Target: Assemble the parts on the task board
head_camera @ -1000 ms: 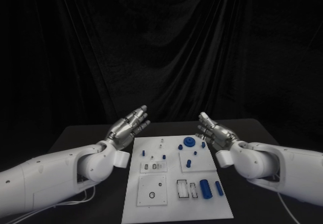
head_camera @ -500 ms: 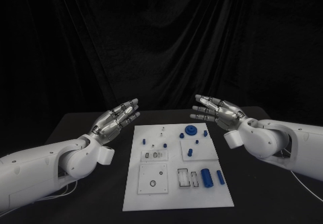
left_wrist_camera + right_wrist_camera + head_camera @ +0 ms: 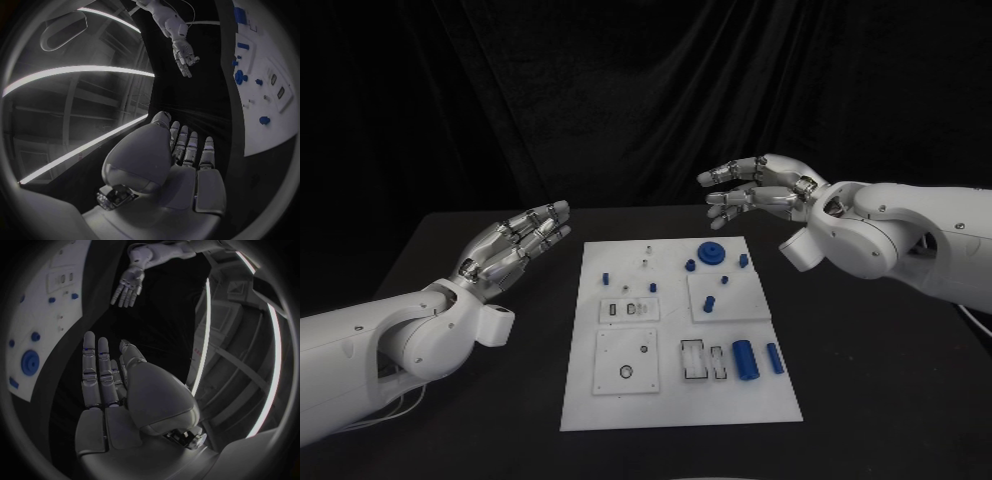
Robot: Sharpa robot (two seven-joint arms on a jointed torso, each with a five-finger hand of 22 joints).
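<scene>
Left hand (image 3: 514,246) hovers over black table (image 3: 877,360), just left of board, fingers straight and spread, holding nothing. White rectangular task board (image 3: 678,415) mid-table; small blue plastic parts (image 3: 744,361) lie loose on it, so assembly looks unstarted. Right hand (image 3: 759,190) raised above board's far-right corner, fingers loosely curled, empty.

This looks like a robotics lab test booth. A black matte table (image 3: 877,340) stands against a black draped cloth backdrop (image 3: 646,100) that closes off the scene behind it. On the table lies a flat white rectangular task board (image 3: 678,400) with cut-out slots. The wrist views show long curved strip lights (image 3: 75,75) overhead on a bare framed ceiling.
</scene>
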